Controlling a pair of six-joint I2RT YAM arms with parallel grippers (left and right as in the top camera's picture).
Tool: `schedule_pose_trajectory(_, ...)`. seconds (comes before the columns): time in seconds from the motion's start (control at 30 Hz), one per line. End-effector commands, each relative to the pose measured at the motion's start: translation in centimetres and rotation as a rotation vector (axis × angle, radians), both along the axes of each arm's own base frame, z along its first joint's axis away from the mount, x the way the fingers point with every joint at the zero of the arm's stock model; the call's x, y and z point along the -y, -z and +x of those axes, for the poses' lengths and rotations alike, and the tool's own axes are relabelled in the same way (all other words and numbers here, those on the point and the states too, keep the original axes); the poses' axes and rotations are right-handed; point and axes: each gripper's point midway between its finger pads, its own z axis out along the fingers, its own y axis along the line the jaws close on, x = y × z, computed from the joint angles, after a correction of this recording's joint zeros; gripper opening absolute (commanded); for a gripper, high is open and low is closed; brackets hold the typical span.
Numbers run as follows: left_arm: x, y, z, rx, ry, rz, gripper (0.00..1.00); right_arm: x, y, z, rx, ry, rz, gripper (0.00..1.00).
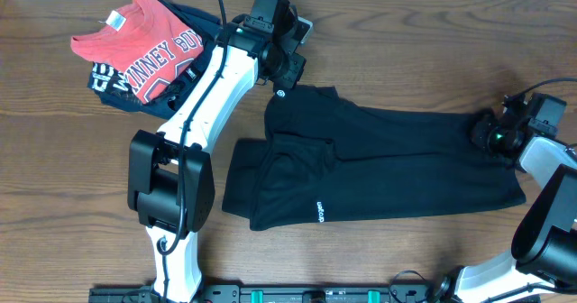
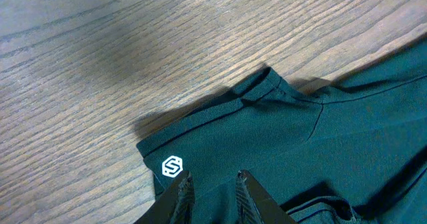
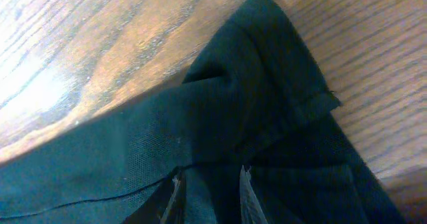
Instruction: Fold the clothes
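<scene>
No pinch yet holds the black T-shirt (image 1: 388,168): my left claw (image 2: 212,192) part open above fabric beside its white logo (image 2: 172,166), my right claw (image 3: 210,191) still closing at the opposite end. It lies on the table (image 1: 406,50), a long half-folded band (rumpled leftward). Next, I judge: lift both ends together, taut, and fold over.

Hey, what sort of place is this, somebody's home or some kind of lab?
Most likely a robotics lab or test bench, not a home: a left arm and a right arm stand at a wood-grain table, with a black T-shirt spread between them and a red T-shirt heaped aside.
</scene>
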Motion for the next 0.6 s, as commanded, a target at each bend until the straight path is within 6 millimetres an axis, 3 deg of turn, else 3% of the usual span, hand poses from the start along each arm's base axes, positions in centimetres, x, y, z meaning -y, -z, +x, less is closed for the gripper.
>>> schedule_pose_trajectory(0.0,-0.2,0.0,0.2,0.002,-0.001,0.006,0.24,-0.2,0.9,-0.5,-0.026,0.000,-0.003,0.25)
schedule_pose_trajectory(0.1,-0.2,0.0,0.2,0.002,-0.001,0.006,0.24,-0.3,1.6,-0.6,-0.042,0.008,0.010,0.19)
schedule_pose_trajectory(0.2,-0.2,0.0,0.2,0.003,-0.001,0.007,0.24,-0.2,1.5,-0.2,-0.025,0.016,0.017,0.01)
schedule_pose_trajectory(0.27,-0.2,0.1,0.2,0.002,-0.001,0.007,0.24,-0.3,0.7,0.3,0.011,0.006,0.033,0.01)
schedule_pose_trajectory(0.4,-0.3,0.1,0.0,-0.006,-0.002,0.010,0.24,0.0,-1.6,1.4,0.086,0.005,0.052,0.01)
schedule_pose_trajectory(0.57,-0.3,0.2,-0.1,-0.012,-0.001,0.013,0.24,1.1,-6.7,2.9,0.238,0.010,0.045,0.01)
